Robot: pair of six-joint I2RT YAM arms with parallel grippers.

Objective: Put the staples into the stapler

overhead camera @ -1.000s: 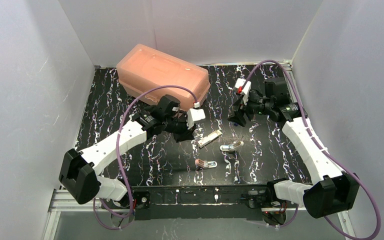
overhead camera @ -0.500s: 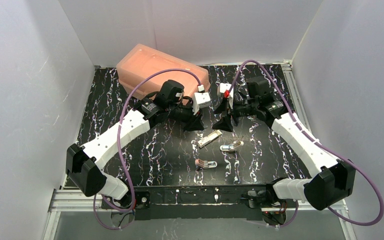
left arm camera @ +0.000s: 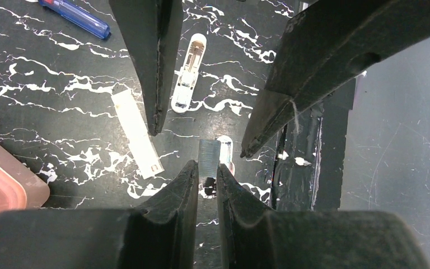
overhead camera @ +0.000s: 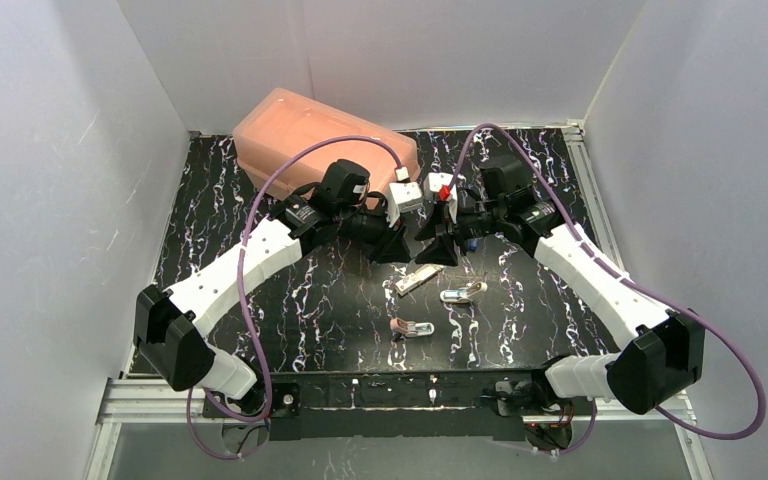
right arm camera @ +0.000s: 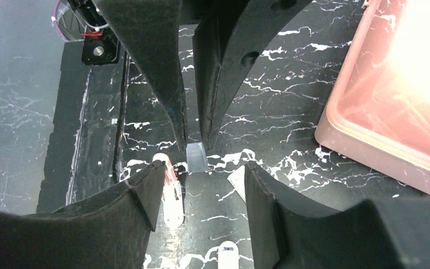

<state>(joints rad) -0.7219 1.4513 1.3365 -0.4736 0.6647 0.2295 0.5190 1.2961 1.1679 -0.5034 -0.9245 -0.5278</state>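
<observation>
We take this for a robotics lab, a closed test cell. A table (overhead camera: 290,320) topped in black marbled sheet is boxed in by plain white walls (overhead camera: 50,150) on its left, far and right sides. Two white-and-black robot arms (overhead camera: 230,275) are mounted by a metal rail (overhead camera: 120,400) along the table's near edge, with purple cables (overhead camera: 247,250) looping over it. On the table lie a stapler (overhead camera: 463,293) and, at its far left corner, a pink plastic box (overhead camera: 320,140).
</observation>
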